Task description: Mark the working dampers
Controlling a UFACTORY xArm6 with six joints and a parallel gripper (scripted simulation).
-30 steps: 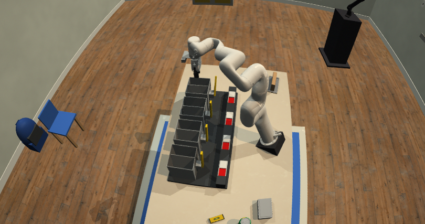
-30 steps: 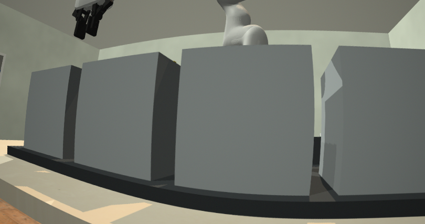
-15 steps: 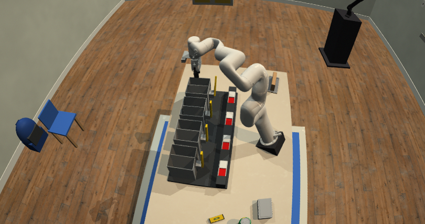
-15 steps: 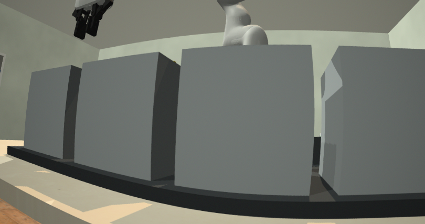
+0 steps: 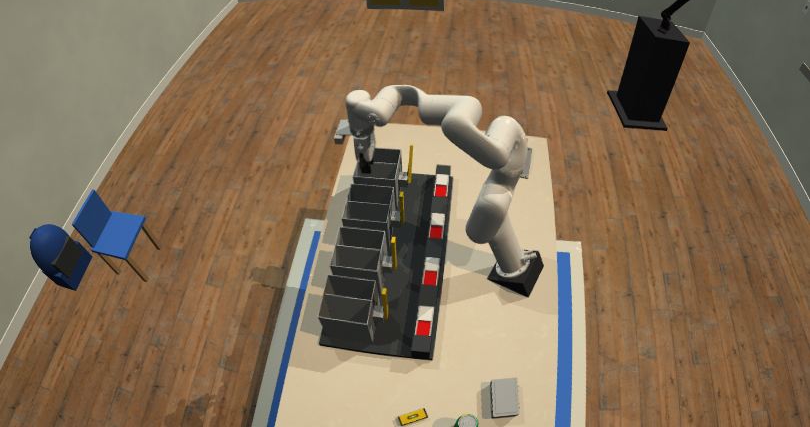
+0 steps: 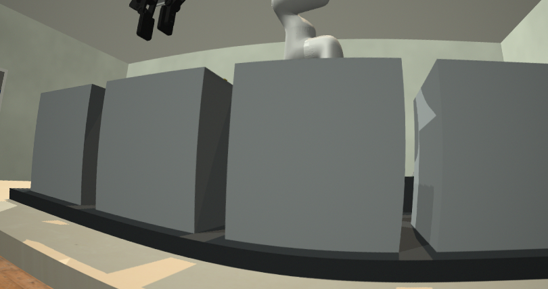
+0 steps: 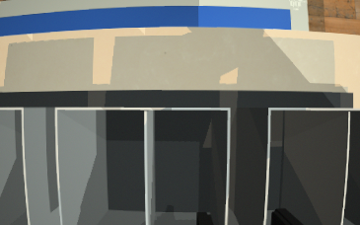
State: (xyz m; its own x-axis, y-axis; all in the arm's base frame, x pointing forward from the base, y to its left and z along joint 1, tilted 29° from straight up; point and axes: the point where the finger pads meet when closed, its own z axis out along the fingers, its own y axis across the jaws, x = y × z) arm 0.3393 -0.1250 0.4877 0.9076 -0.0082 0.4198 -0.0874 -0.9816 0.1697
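Four grey open-topped dampers stand in a row on a black base plate (image 5: 412, 237) (image 6: 268, 258): the farthest (image 5: 378, 170), the second (image 5: 368, 206), the third (image 5: 358, 252) and the nearest (image 5: 348, 309). Each has a yellow lever (image 5: 409, 163) on its arm-facing side. Four status sliders (image 5: 441, 186) (image 5: 436, 226) (image 5: 431, 272) (image 5: 424, 322) all show red beside a white cover. My gripper (image 5: 365, 168) (image 6: 155, 33) (image 7: 245, 220) hangs well above the outer edge of the far end of the row. Its fingers stand partly apart with nothing between them. The wrist view looks down into the damper openings (image 7: 143, 163).
A grey case (image 5: 503, 396), a yellow level (image 5: 412, 417) and a round object (image 5: 466, 421) lie at the mat's near end. A blue chair (image 5: 110, 228) stands at the left. A black pedestal (image 5: 649, 78) stands at the back right.
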